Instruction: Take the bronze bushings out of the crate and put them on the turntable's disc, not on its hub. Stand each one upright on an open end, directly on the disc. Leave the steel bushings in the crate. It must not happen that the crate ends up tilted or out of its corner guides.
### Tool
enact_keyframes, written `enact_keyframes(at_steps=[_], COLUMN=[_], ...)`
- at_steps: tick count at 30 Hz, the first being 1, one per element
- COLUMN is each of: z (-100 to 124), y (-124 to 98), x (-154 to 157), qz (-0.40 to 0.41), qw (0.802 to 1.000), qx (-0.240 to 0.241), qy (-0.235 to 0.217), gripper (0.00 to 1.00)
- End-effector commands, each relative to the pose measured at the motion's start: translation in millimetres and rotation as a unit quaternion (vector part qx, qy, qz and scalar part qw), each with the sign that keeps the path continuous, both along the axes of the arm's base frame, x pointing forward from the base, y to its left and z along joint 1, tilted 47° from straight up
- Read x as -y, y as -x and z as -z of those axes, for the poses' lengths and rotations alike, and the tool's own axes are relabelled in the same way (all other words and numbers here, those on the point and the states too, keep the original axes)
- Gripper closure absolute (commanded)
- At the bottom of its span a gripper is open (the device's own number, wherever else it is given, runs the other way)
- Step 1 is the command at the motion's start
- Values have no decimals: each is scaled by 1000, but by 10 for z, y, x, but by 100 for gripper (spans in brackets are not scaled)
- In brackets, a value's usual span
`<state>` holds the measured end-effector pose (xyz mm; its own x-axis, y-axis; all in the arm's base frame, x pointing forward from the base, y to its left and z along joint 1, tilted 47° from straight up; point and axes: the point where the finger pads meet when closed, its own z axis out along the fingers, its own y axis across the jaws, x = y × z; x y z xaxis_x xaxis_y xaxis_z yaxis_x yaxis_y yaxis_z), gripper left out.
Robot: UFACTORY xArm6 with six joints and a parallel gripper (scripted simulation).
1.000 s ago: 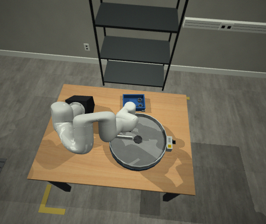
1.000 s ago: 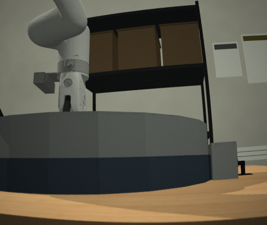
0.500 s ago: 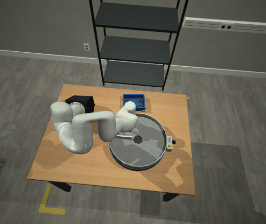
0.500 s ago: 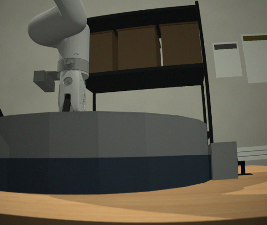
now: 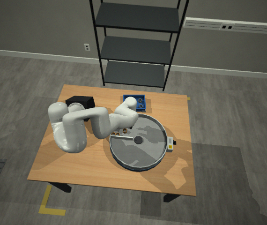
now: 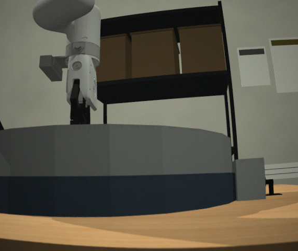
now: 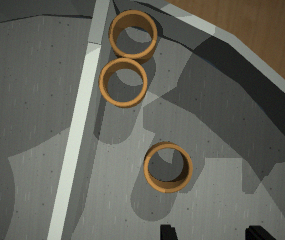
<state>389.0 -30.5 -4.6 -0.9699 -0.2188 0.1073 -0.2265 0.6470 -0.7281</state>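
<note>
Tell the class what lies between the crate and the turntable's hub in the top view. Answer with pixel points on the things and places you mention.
Part of the turntable's rim [image 5: 161, 125] and disc [image 5: 138, 157]; the arm [image 5: 102, 123] hides some.

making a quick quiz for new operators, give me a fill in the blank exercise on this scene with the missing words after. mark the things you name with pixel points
The crate [image 5: 137, 110] is coloured ____.
Bronze bushings [image 5: 124, 131] [image 7: 168, 187] seen on the disc [image 5: 138, 157] [image 7: 37, 100] number ____.
Each of them stands ____, not lying down.
The two bushings seen in the crate are made of ____.

blue; three; upright; steel
</note>
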Motion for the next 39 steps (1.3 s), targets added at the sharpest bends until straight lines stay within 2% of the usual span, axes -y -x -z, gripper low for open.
enact_keyframes(at_steps=[1, 12, 13, 16, 20, 22, 39], z=[-46, -49, -54, -85, -454, -569, -576], y=[-1, -1, 0, 4, 54, 69, 70], x=[-47, -50, -56, -89, -486, -610, -618], qz=[0, 0, 0, 0, 0, 0, 0], qw=[1000, 1000, 1000, 1000, 1000, 1000, 1000], qx=[1, 1, 1, 1, 1, 1, 1], qy=[0, 0, 0, 0, 0, 0, 0], gripper=[58, 58, 0, 0, 0, 0, 0])
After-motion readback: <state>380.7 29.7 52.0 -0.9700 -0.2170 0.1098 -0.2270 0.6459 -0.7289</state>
